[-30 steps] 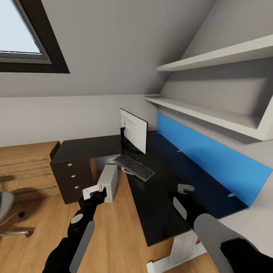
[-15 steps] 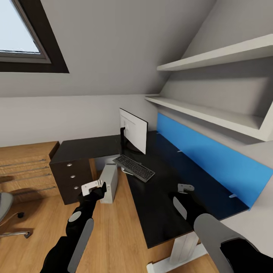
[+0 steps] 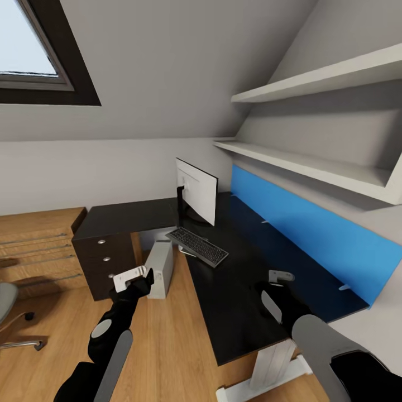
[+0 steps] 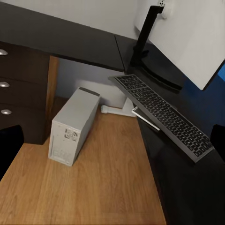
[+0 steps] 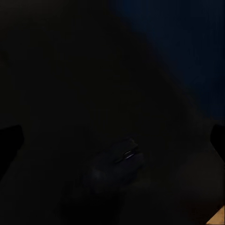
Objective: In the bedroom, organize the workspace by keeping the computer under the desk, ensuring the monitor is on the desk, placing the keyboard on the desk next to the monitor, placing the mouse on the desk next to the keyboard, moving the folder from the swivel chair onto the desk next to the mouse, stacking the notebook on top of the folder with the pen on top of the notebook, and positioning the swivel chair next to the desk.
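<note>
The black desk (image 3: 234, 290) carries the monitor (image 3: 196, 191), its white back toward me, and the keyboard (image 3: 197, 247) in front of it, one end jutting past the desk's inner edge. The computer (image 3: 159, 269) stands on the floor by the drawers; the left wrist view has it (image 4: 72, 126) left of the keyboard (image 4: 161, 115). My left gripper (image 3: 129, 277) hangs open over the floor near the computer. My right gripper (image 3: 279, 276) is open above the desk, with the mouse (image 5: 119, 161) lying below it. The swivel chair (image 3: 6, 298) sits at the far left. Folder and pen are out of view.
Dark drawers (image 3: 106, 262) with silver knobs close the desk's left end, beside a light wood cabinet (image 3: 33, 251). A blue panel (image 3: 301, 234) backs the desk under two white shelves (image 3: 301, 162). Wood floor (image 3: 167, 346) lies between me and the desk.
The view has shifted slightly. My left gripper has drifted a little left and my right gripper a little right. Both stay open; nothing on the desk moved.
</note>
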{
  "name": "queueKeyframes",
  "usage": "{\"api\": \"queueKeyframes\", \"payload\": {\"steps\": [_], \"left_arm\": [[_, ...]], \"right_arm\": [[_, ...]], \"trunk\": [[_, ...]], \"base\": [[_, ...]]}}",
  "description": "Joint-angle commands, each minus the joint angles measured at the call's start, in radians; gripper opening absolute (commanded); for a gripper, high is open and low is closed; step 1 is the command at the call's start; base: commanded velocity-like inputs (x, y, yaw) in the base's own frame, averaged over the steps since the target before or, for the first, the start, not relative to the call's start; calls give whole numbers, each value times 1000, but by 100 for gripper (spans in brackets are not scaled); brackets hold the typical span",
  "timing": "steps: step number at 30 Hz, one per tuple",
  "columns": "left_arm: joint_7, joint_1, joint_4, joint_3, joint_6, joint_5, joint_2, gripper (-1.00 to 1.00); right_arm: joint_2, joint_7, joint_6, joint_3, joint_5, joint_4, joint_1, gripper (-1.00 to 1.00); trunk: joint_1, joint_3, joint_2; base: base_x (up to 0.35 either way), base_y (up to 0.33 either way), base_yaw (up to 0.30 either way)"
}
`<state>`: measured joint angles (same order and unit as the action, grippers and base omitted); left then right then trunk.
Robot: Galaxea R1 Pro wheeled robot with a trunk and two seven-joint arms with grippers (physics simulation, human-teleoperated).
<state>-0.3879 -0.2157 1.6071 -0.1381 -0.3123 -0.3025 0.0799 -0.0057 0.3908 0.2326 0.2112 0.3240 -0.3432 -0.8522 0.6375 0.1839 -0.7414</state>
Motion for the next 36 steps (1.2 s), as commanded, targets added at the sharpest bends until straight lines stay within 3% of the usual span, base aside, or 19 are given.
{"api": "queueKeyframes", "payload": {"steps": [1, 4, 8, 28, 36], "left_arm": [[-8, 2, 5, -1, -4, -9, 0, 100], [-8, 6, 10, -1, -6, -9, 0, 100], [-8, 7, 11, -1, -7, -10, 0, 100], [-8, 7, 11, -1, -7, -10, 0, 100], [-8, 7, 10, 1, -7, -44, -2, 100]], "right_arm": [[-7, 6, 6, 6, 5, -2, -1, 100], [-30, 5, 6, 5, 6, -2, -1, 100], [-38, 5, 7, 5, 7, -2, -1, 100], [-39, 2, 31, 5, 10, -5, -1, 100], [-37, 2, 31, 8, 10, -5, -1, 100]], "trunk": [[4, 5, -9], [16, 14, -30], [31, 27, -58], [108, 89, -198], [138, 115, -254]], "base": [[0, 0, 0], [0, 0, 0], [0, 0, 0], [0, 0, 0], [0, 0, 0]]}}
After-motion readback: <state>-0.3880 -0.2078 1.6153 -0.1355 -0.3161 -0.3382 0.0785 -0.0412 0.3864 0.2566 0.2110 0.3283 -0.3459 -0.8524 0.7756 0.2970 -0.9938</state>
